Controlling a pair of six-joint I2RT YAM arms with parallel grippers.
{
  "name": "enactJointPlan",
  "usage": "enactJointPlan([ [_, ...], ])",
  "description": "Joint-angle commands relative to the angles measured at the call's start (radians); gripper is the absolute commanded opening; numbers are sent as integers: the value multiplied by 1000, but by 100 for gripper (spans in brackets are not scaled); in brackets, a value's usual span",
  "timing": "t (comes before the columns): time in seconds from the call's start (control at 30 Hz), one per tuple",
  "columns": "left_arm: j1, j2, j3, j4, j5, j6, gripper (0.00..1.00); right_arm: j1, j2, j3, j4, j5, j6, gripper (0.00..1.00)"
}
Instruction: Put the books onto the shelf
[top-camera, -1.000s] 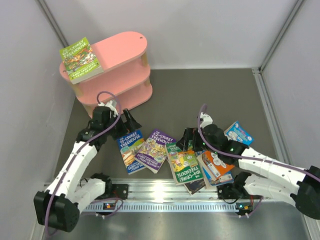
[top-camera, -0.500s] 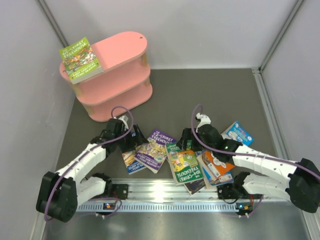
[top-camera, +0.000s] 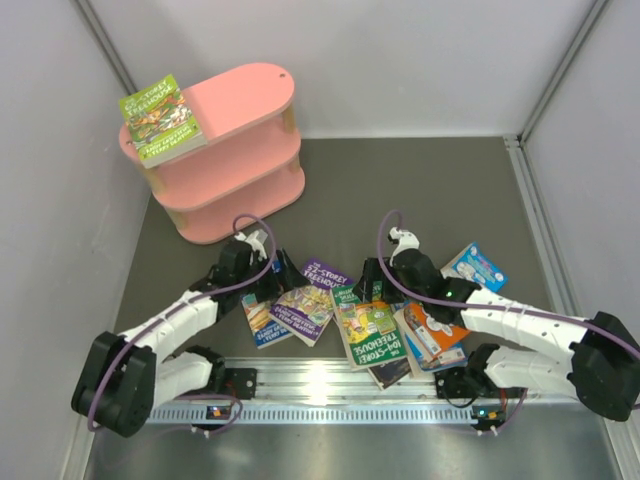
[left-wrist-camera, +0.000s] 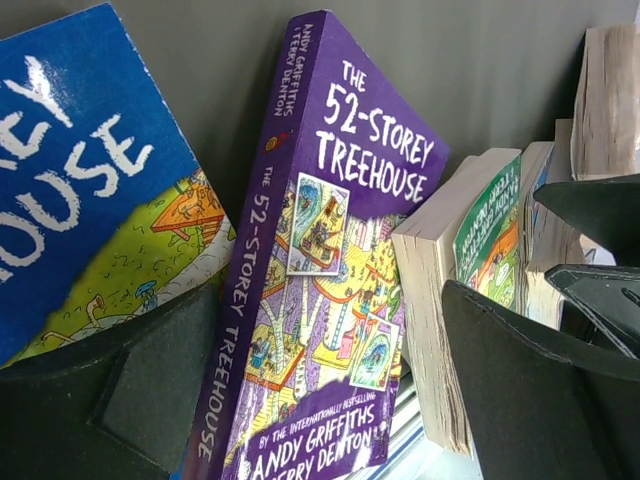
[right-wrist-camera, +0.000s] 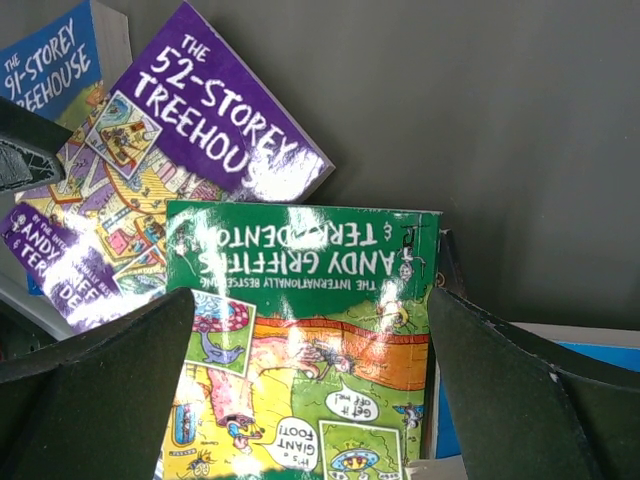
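The left tool (top-camera: 279, 274) is spread wide with nothing between its fingers but air. It hangs low over the purple book (left-wrist-camera: 330, 250) titled "The 52-Storey Treehouse", which runs up the middle of the left wrist view. One finger (left-wrist-camera: 130, 390) sits over the blue book (left-wrist-camera: 90, 200) on the left, the other beside a stack of page edges on the right. Whether either finger touches a cover cannot be told.

The right tool (top-camera: 370, 276) is also fully spread and grips nothing. It straddles the far edge of the green-and-orange book (right-wrist-camera: 300, 330), whose lettering reads upside down in the right wrist view. The purple book lies just to the left of that edge.

These books lie flat in a loose, overlapping spread on the dark worktop (top-camera: 420, 190), near the arms' bases. The blue one is furthest left, then purple, then green-and-orange. Right of those is an orange-and-white book (top-camera: 432, 330), with a dark book (top-camera: 392, 372) poking out on the near side and a light-blue book (top-camera: 478, 265) further right.

The pink shelf (top-camera: 240, 110) stands at the far left, well apart from the spread. One green book (top-camera: 160, 120) lies flat on the left end of its top board.
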Motion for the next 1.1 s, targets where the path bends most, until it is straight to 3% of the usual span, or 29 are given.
enactJointPlan([
  [0.0,-35,46,-61,-49,58,-19,99,14,16,24,57,19,-5,100],
  [0.17,-64,87,-54,-71,65,-11,85,13,33,26,66,12,2,100],
  [0.2,-69,101,-55,-68,68,-13,74,14,31,24,65,12,3,100],
  [0.33,-92,127,-76,-31,100,-17,53,14,21,12,63,16,2,100],
  [0.5,-100,127,-109,26,150,-36,40,14,14,1,63,24,2,100],
  [0.57,-101,127,-120,73,179,-45,25,14,17,0,63,24,3,100],
  [0.63,-101,128,-126,117,202,-56,20,14,24,0,66,24,5,100],
  [0.7,-101,128,-127,141,228,-69,0,14,25,0,68,19,6,100],
  [0.87,-103,112,-127,222,274,-105,0,14,25,-5,66,21,6,100],
  [1.07,-103,6,-61,182,266,-120,0,14,11,-8,62,24,5,100],
])
